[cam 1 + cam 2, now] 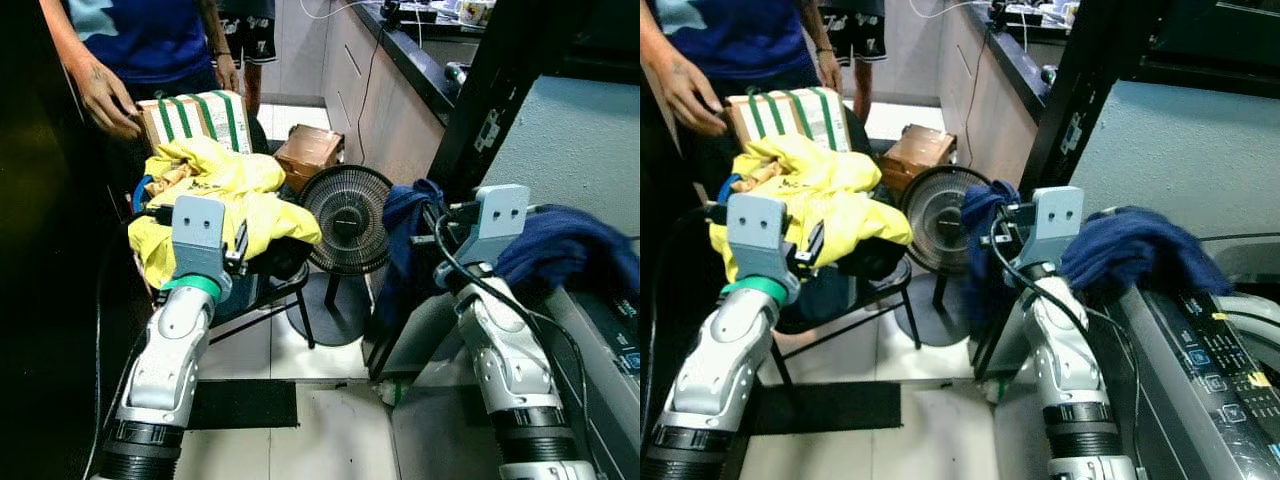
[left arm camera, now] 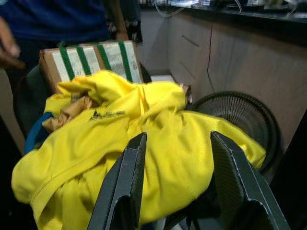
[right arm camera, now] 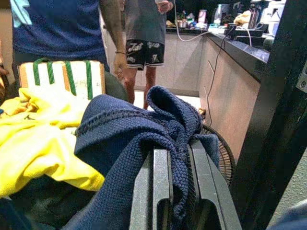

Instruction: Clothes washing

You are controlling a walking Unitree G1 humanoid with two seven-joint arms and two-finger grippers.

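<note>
A pile of yellow clothing (image 1: 225,195) lies on a black chair (image 1: 285,290) ahead on the left. My left gripper (image 2: 178,140) is held open just short of the pile, with yellow cloth showing between its fingers (image 2: 125,177). My right gripper (image 3: 180,154) is shut on a navy blue knitted garment (image 3: 129,134). That garment (image 1: 565,245) drapes back over the top edge of the washing machine (image 1: 1205,365) at the right, and a fold hangs down ahead of my right wrist (image 1: 405,220).
A round floor fan (image 1: 350,215) stands between the chair and the machine. A person (image 1: 150,40) stands by a green-strapped cardboard box (image 1: 195,115) behind the pile; another person (image 3: 144,28) stands farther back. A brown box (image 1: 308,150), a dark counter (image 1: 405,55) and a black floor mat (image 1: 245,403) are near.
</note>
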